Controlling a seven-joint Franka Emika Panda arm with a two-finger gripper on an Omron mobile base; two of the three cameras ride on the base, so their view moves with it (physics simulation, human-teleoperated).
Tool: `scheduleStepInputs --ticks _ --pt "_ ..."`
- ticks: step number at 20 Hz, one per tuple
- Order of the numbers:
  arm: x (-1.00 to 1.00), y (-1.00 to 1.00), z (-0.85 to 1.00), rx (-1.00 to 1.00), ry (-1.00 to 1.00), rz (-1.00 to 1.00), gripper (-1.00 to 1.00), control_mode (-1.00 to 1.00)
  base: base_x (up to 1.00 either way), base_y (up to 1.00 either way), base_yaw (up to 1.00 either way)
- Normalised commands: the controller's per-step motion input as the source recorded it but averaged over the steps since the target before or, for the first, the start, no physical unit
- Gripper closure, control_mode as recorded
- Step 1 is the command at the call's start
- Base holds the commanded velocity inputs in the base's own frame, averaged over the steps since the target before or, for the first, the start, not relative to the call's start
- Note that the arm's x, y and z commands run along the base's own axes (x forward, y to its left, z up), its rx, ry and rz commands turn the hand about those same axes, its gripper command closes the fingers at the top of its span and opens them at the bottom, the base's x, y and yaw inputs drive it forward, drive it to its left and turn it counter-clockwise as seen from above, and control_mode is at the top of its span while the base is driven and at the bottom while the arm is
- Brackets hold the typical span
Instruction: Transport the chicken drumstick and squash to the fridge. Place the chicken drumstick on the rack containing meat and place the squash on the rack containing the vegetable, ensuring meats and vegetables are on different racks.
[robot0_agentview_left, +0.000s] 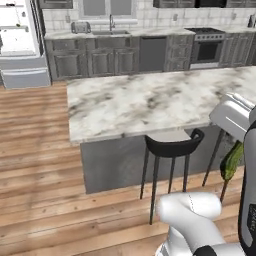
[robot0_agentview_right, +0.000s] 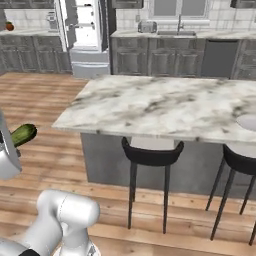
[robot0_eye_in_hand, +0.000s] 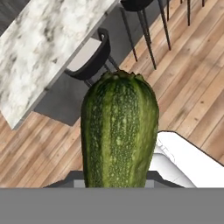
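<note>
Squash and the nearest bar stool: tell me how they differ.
The squash is mottled green with yellowish flecks; the bar stool has a dark curved back and thin dark legs. The squash is held up off the floor in the claw; the stool stands on the wood floor, tucked against the marble island.

Both base views look forward and down from behind the arm, sharing the marble island (robot0_agentview_left: 150, 100) and far fridge (robot0_agentview_right: 85, 35); the hand view stares close along the squash (robot0_eye_in_hand: 119, 131) toward the floor
</note>
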Motion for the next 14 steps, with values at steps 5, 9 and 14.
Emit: scheduleStepInputs --ticks 5,9,14 --pt "0.00 0.00 0.00 0.00 0.00 0.00 1.00 1.00 0.15 1.00 -0.06" --pt "0.00 0.00 0.00 0.00 0.00 0.00 1.00 1.00 0.37 1.00 -0.12" --pt "0.00 0.00 0.00 0.00 0.00 0.00 1.00 1.00 0.81 1.00 -0.11"
